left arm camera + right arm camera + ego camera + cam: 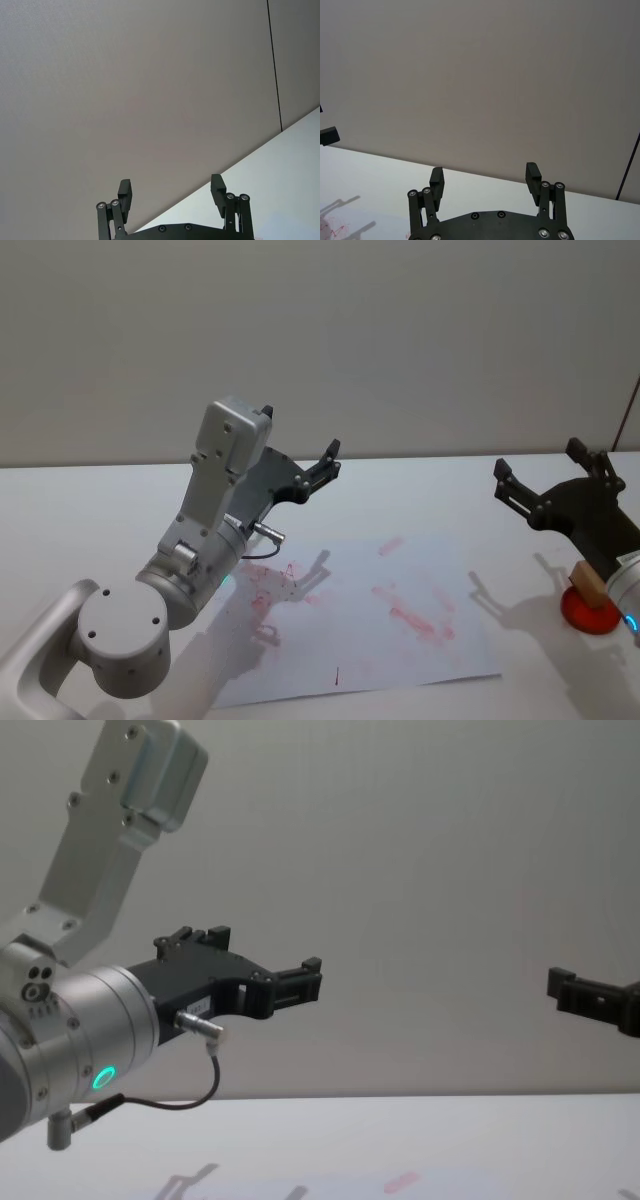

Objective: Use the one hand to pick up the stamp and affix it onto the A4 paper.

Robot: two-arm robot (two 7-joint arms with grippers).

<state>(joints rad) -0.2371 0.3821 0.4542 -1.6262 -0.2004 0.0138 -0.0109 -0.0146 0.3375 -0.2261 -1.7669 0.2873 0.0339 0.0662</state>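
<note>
The stamp (588, 582) is not in either grip; it stands on a round red pad (592, 616) on the table (100, 500), low down behind the right gripper (538, 462), close under that arm's wrist and well back from the fingertips; the right gripper hangs in the air above the table with its fingers (436, 180) spread wide and nothing between them, pointing out toward the wall (480, 75) rather than down at the stamp; the left gripper (330, 460) is likewise raised, its fingers (125, 192) spread and empty, with the A4 paper (400, 650) lying flat below and behind their tips; the paper lies between the two sets of fingers, nearer the left ones, and it carries several smudged red marks (410, 618), so by the look of it some printing is done; for a fresh print, though, I judge everything is yet to do: the right fingers, being the nearer, would have to turn down and draw back over the pad, pinch the tan block, lift it off, carry it across to a bare patch of the sheet and press it down squarely; the pad's closeness to the wrist may make that first reach awkward.
</note>
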